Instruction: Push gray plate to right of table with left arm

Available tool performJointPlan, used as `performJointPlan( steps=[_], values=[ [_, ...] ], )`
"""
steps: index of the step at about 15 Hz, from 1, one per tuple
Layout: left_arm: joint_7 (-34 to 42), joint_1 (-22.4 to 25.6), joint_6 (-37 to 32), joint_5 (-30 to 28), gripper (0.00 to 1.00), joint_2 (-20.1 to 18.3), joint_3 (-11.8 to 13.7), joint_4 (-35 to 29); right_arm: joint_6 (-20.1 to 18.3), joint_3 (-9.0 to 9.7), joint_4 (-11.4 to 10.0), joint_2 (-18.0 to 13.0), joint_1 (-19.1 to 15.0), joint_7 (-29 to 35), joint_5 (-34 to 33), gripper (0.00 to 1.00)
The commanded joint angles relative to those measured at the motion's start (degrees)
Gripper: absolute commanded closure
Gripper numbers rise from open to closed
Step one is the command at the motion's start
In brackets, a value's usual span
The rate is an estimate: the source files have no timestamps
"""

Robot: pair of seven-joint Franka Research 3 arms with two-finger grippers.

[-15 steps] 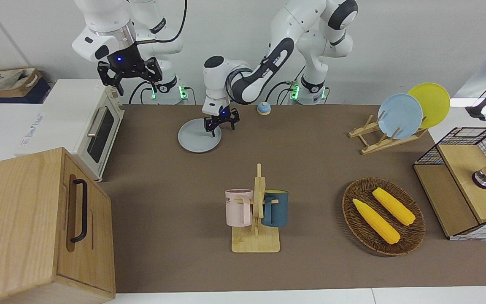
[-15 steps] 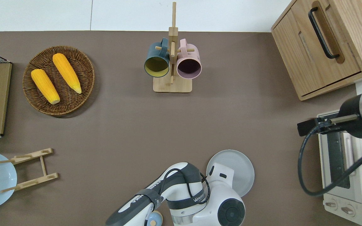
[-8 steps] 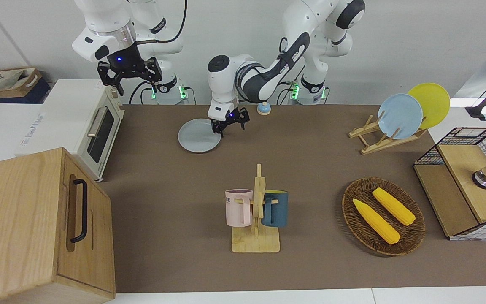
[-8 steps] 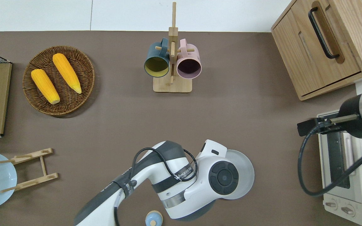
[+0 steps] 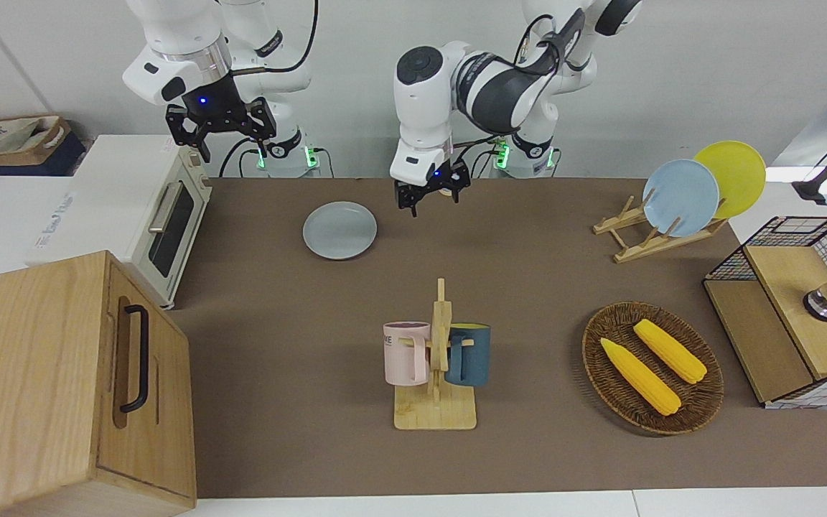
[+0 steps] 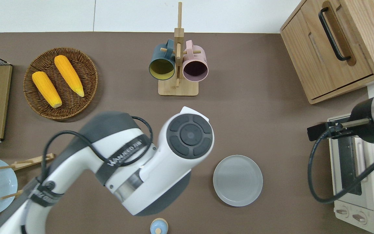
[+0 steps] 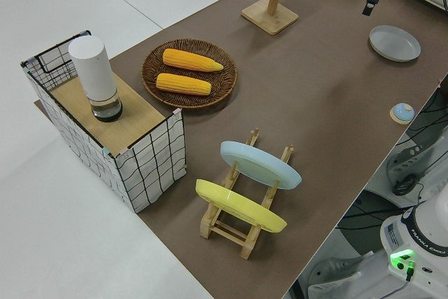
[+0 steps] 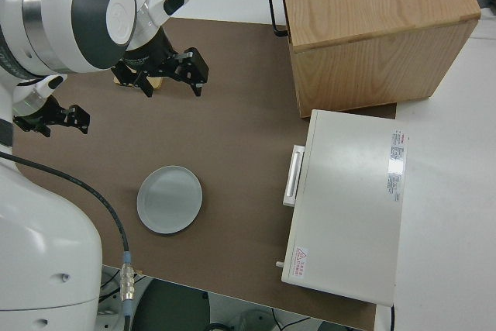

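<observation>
L gripper (image 5: 428, 200) up off gray plate (image 5: 339, 230), fingers spread, holding nothing.
Plate flat on table (image 5: 528, 287), near robots' edge, toward R arm's end, beside toaster oven (image 5: 162, 222); gripper apart from it, twd table middle. R arm parked, its fingers open.

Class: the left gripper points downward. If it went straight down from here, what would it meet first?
Probably bare table. The left gripper hangs beside the gray plate, toward the left arm's end, apart from its rim. The small blue bell is close by, so depth leaves some doubt.
</observation>
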Motion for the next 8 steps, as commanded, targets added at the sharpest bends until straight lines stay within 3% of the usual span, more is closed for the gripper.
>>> performJointPlan(
  steps=[1, 5, 8],
  values=[
    [10.5, 5.5, -9.4, -1.9, 0.0, 0.3, -0.8, 7.6, -0.7, 0.85, 0.2, -0.4, -1.2, 0.0, 0.6, 0.017],
    [21.0, 12.5, -16.8, -2.0, 0.0, 0.2, -0.8, 14.1, -0.7, 0.85, 0.2, -0.4, -1.2, 0.1, 0.6, 0.017],
    [22.4, 19.4, -18.0, -1.3, 0.0, 0.2, -0.8, 14.9, -0.8, 0.76, 0.2, -0.4, -1.2, 0.0, 0.6, 0.017]
  ],
)
